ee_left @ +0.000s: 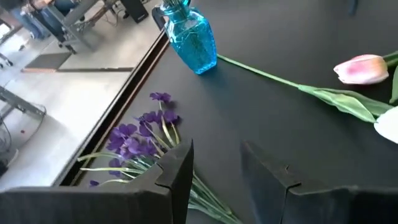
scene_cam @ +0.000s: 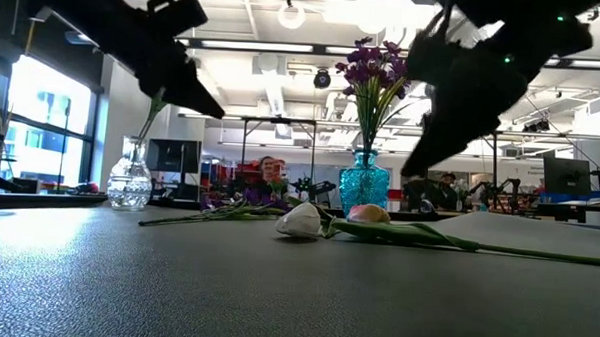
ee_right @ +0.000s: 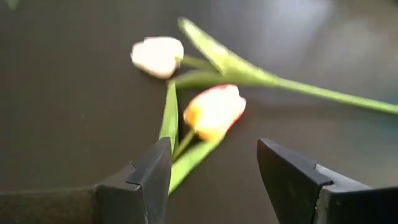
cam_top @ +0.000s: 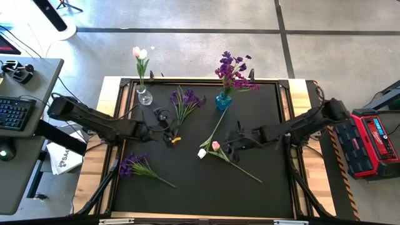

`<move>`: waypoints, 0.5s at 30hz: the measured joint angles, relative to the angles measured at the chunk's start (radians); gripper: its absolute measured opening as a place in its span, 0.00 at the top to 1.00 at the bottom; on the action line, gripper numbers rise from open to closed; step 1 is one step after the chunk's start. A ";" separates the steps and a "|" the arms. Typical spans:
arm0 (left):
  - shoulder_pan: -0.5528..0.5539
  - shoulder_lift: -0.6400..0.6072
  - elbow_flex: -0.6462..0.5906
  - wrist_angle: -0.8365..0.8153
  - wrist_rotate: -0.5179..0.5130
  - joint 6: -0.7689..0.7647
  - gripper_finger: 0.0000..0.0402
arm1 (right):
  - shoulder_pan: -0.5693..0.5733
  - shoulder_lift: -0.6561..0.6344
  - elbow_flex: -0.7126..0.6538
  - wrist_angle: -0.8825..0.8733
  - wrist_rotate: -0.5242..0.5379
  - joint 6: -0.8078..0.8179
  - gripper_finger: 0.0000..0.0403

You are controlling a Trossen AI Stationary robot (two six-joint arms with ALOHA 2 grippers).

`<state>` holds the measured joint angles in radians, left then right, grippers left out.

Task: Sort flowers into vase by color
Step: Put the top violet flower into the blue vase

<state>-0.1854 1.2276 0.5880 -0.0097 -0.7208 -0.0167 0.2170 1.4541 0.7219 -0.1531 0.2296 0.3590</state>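
Flowers lie scattered across the black tabletop [cam_top: 262, 119]: a purple bunch [cam_top: 185, 100] near the back, another purple bunch [cam_top: 134, 165] toward the front left, and two tulips crossing near the middle, one white [cam_top: 202, 153] and one pink [cam_top: 215, 145]. A clear vase [cam_top: 144, 95] at the back left holds tulips, and a blue vase [cam_top: 223, 100] at the back holds purple blooms. The left end effector [cam_top: 167, 132] hovers over the stems of the back purple bunch with its fingers [ee_left: 177, 171] parted and nothing between them. The right end effector [cam_top: 232, 145] hangs just beside the pink tulip, its jaws apart and empty, the bud showing between and beyond the fingertips [ee_right: 155, 168] in the right wrist view.
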 joint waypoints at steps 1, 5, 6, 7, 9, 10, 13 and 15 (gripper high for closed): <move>0.003 0.011 0.000 0.012 -0.001 -0.008 0.71 | -0.001 0.021 0.021 -0.034 -0.008 0.001 0.48; 0.016 0.044 0.000 0.024 -0.002 -0.018 0.71 | 0.000 0.098 0.095 -0.148 -0.042 0.034 0.48; 0.017 0.050 0.000 0.028 -0.003 -0.025 0.71 | 0.001 0.114 0.110 -0.168 -0.049 0.043 0.48; 0.020 0.056 0.000 0.032 -0.003 -0.032 0.71 | 0.001 0.127 0.122 -0.185 -0.051 0.045 0.48; 0.028 0.064 0.000 0.034 -0.004 -0.069 0.71 | 0.001 0.150 0.140 -0.198 -0.055 0.041 0.48; 0.034 0.072 0.000 0.042 -0.003 -0.120 0.71 | 0.001 0.158 0.146 -0.199 -0.055 0.034 0.48; 0.083 0.114 0.001 0.040 0.008 -0.292 0.71 | 0.001 0.166 0.159 -0.195 -0.050 0.026 0.48; 0.124 0.154 0.001 0.040 0.055 -0.376 0.71 | 0.001 0.167 0.161 -0.190 -0.038 0.033 0.48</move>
<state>-0.0616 1.3819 0.5892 0.0307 -0.6662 -0.3926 0.2184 1.6211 0.8833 -0.3431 0.1919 0.3919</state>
